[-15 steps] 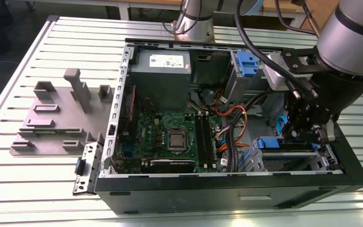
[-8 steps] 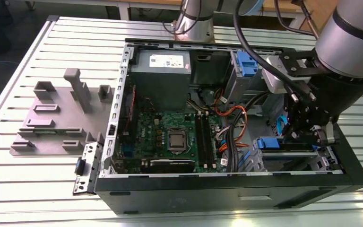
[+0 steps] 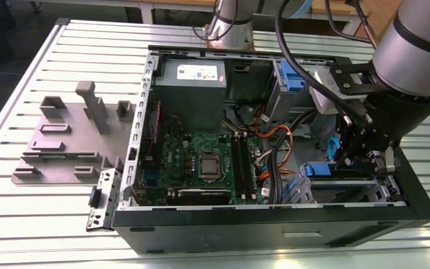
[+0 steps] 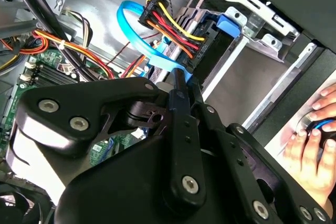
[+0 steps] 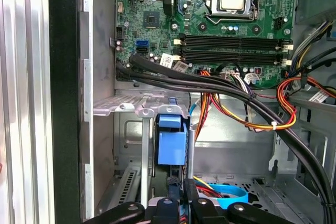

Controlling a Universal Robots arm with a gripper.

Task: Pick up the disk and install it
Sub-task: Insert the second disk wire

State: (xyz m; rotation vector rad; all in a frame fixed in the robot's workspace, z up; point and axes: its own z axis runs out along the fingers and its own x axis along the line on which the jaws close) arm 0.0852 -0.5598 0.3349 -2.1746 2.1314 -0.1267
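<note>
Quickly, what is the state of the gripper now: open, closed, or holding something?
Gripper: holding something, fingers nearly closed inside the computer case, beside the blue carrier.

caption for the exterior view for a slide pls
Robot arm's gripper lowered into the open computer case at the blue-framed disk in the drive bay.

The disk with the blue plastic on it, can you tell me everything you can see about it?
The disk stands on edge in the metal drive bay of the open computer case. What shows is mostly its long dark body, with blue plastic and a raised tab at the end. The gripper sits right at it. In the exterior view the blue end shows beside the arm.
</note>
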